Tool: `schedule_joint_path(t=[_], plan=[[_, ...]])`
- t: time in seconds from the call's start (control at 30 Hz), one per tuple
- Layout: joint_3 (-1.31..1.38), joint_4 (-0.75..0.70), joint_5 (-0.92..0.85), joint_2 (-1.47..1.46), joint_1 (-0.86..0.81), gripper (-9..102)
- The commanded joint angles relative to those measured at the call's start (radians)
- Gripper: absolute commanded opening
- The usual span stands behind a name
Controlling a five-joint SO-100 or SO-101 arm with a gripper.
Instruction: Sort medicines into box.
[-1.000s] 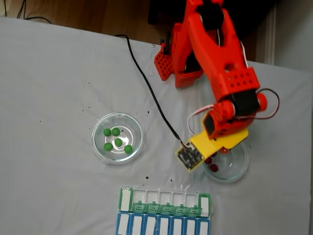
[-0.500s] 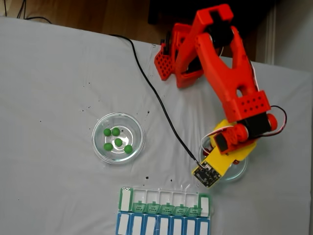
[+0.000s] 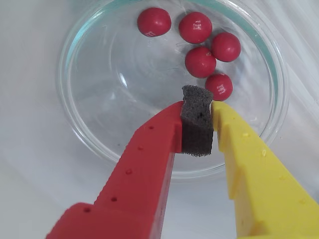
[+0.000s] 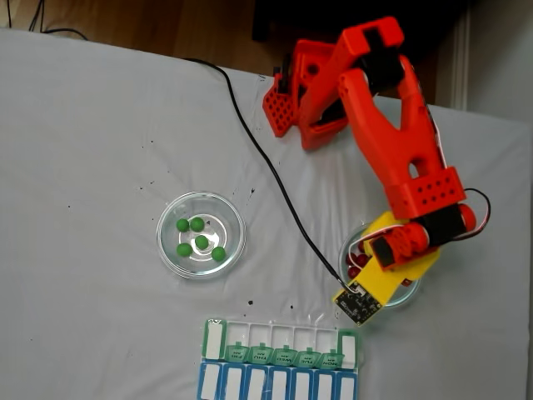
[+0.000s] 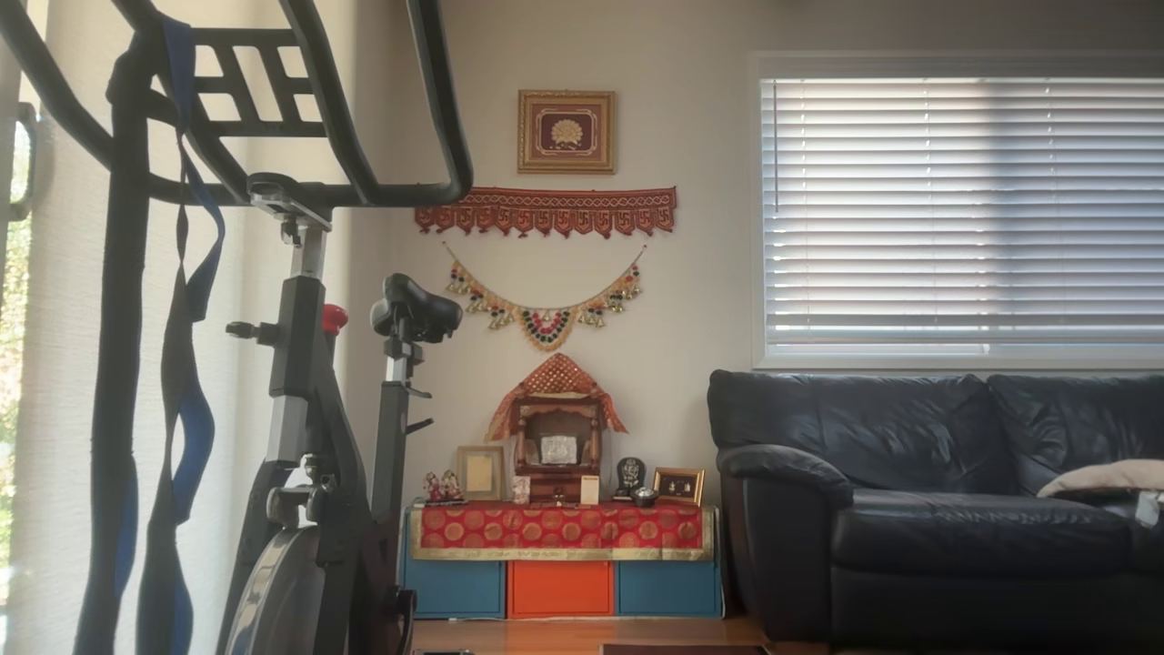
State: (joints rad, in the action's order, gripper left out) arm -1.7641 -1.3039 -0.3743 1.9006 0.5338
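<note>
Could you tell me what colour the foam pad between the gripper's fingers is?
The foam pad is dark grey, clearest in the wrist view.

The arm now reaches further out and lower in the fixed view than a second ago, swinging right and toward the near edge of the surface. Its yellow wrist plate sits over the right glass dish, covering part of it, with several of the red medicines still showing. The end effector hangs above that dish.
</note>
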Motion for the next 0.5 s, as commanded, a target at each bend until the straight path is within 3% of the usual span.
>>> schedule_joint_path(t=[0.0, 0.47], plan=[[0.061, 0.009, 0.006, 0.051, 0.014, 5], [0.058, 0.037, 0.021, -0.009, 0.011, 26]])
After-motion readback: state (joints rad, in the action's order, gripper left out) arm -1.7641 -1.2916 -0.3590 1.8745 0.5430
